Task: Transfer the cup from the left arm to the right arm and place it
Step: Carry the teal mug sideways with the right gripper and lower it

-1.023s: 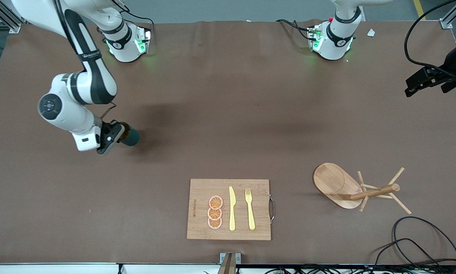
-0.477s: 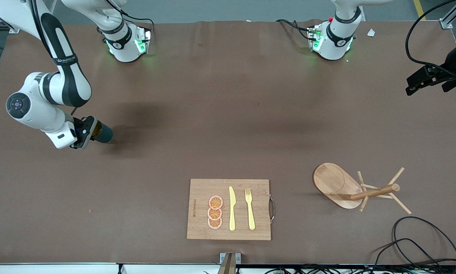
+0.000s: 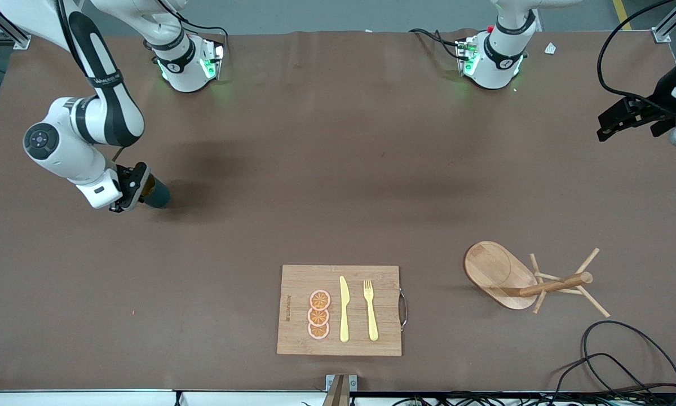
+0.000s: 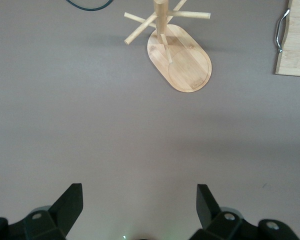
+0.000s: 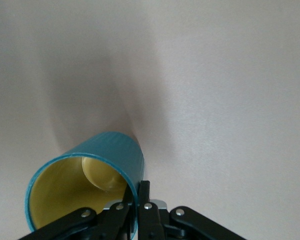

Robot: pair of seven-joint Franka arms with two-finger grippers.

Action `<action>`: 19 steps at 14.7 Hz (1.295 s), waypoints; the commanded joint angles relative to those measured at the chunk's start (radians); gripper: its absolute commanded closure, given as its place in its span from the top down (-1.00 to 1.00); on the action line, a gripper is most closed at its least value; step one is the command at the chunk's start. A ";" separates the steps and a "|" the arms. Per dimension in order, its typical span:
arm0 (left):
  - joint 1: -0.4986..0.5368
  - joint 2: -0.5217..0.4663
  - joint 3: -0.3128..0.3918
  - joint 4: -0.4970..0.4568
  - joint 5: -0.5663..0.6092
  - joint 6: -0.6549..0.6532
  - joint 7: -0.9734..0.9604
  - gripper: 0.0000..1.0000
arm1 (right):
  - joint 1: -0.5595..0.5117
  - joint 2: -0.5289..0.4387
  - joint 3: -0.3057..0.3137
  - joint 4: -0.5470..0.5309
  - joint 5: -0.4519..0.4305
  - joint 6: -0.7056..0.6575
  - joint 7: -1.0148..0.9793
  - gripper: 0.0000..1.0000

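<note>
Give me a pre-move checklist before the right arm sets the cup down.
1. Right pincer shut on the cup wall: ok.
2. Cup upright for placing: ok, it hangs upright, mouth toward the wrist camera.
3. Cup already resting on the table: no.
4. Left pincer open and holding nothing, over bare table at its own end: ok.
5. Cutting board and mug tree well away from the cup: ok.

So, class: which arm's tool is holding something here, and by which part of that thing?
The right tool holds the teal cup by its rim wall, one finger inside and one outside. The left tool is open and empty.
</note>
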 commanded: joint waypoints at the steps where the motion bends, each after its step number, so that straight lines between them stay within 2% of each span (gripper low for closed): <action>1: 0.003 -0.016 -0.020 -0.014 -0.022 0.003 0.001 1.00 | -0.023 -0.046 0.017 -0.063 -0.018 0.034 -0.041 -0.99; 5: 0.003 -0.019 -0.051 -0.022 -0.025 -0.002 0.000 1.00 | -0.039 -0.043 0.018 -0.063 -0.018 0.042 -0.098 -0.98; 7: 0.009 -0.027 -0.068 -0.042 -0.025 0.000 0.000 1.00 | -0.040 -0.040 0.018 -0.055 -0.018 0.042 -0.104 -0.79; 12: 0.008 -0.027 -0.068 -0.042 -0.048 0.012 0.000 1.00 | -0.037 -0.040 0.020 -0.054 -0.018 0.043 -0.145 -0.83; 13: 0.008 -0.027 -0.068 -0.042 -0.048 0.012 0.000 1.00 | -0.034 -0.040 0.020 -0.048 -0.018 0.042 -0.144 -0.72; 14: 0.008 -0.027 -0.068 -0.042 -0.048 0.010 0.004 1.00 | -0.036 -0.040 0.020 -0.040 -0.018 0.039 -0.145 0.21; 15: 0.009 -0.027 -0.068 -0.042 -0.047 0.009 0.015 1.00 | -0.036 -0.040 0.018 -0.034 -0.018 0.030 -0.144 0.86; 16: 0.011 -0.027 -0.068 -0.042 -0.047 0.009 0.016 1.00 | -0.037 -0.040 0.020 -0.025 -0.018 0.019 -0.142 1.00; 19: 0.015 -0.029 -0.068 -0.040 -0.047 0.007 0.015 1.00 | -0.034 -0.047 0.020 0.053 -0.007 -0.141 -0.127 1.00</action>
